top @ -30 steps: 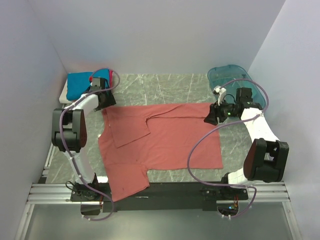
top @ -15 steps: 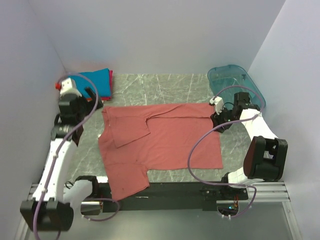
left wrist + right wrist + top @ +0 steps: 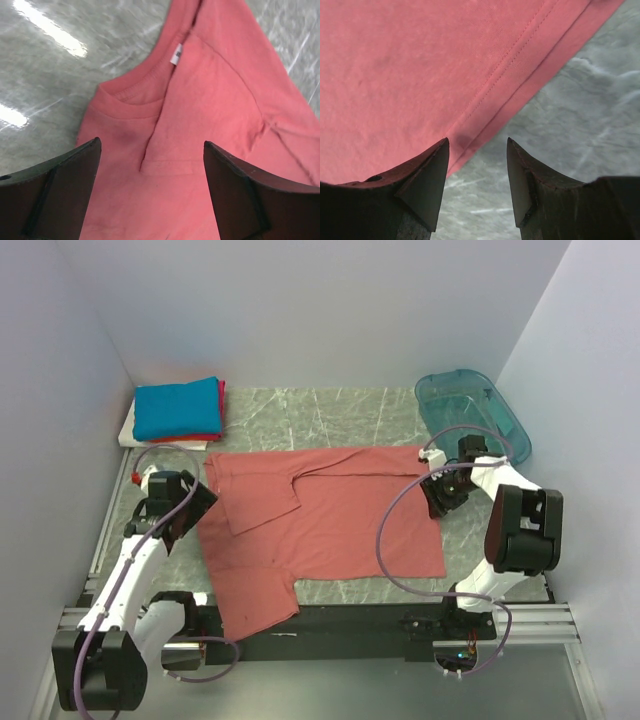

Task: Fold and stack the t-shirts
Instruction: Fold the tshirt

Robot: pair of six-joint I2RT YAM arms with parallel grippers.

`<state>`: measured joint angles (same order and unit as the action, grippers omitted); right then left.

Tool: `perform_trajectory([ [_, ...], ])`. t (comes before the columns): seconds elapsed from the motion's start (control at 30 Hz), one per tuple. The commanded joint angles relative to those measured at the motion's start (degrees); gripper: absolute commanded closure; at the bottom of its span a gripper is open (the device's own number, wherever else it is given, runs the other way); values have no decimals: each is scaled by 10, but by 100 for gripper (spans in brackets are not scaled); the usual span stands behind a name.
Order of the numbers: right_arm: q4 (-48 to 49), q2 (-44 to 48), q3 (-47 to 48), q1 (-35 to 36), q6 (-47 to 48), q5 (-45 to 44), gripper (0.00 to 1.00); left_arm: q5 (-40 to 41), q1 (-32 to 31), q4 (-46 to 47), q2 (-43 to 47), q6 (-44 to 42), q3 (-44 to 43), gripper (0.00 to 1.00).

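Lining up on the flat shirt (image 3: 330, 520) for a fold.
Holding left gripper (image 3: 151, 145) wide apart over collar (image 3: 132, 95), right gripper (image 3: 477, 141) apart astride hem (image 3: 545, 55), ready to pinch.

Bare tabletop (image 3: 320, 412) runs open along the far edge, between the folded stack of t-shirts (image 3: 178, 408) in the far-left corner and the teal bin (image 3: 470, 405) at far right. The spread salmon-pink t-shirt (image 3: 330, 525) covers the middle. Narrow bare strips flank it, occupied by the left claw (image 3: 197, 508) and right claw (image 3: 441, 496), with the walls (image 3: 70, 420) close outside.
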<state>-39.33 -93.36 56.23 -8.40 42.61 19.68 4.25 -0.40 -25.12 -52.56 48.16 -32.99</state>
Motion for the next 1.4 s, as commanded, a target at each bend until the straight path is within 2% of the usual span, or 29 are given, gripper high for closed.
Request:
perform_trajectory([
  [0.0,15,-16,27,1,-35,-3,43,54,1,14,25,63,5,12],
  [0.1,7,-9,60,6,-31,7,44,53,1,29,39,44,7,11],
  [0.27,-35,-39,170,47,-24,19,44,-66,1,117,81,-48,26,7],
  [0.43,-38,-110,265,94,-38,-29,44,-84,1,132,121,-47,43,7],
  [0.5,-36,-146,288,115,-44,-49,51,-90,1,124,124,-49,46,6],
  [0.53,-37,-160,314,121,-46,-58,62,-93,1,123,124,-49,47,6],
  [0.63,-43,-208,351,136,-51,-99,81,-100,1,125,126,-48,48,6],
  [0.67,-37,-223,354,139,-51,-118,90,-100,1,125,127,-47,47,6],
  [0.77,-35,-246,366,146,-48,-141,96,-105,1,126,126,-47,46,6],
  [0.93,-41,-278,396,154,-48,-171,100,-120,1,127,125,-46,41,6],
  [1.37,-97,-377,524,154,-48,-191,100,-139,1,93,144,-55,7,5],
])
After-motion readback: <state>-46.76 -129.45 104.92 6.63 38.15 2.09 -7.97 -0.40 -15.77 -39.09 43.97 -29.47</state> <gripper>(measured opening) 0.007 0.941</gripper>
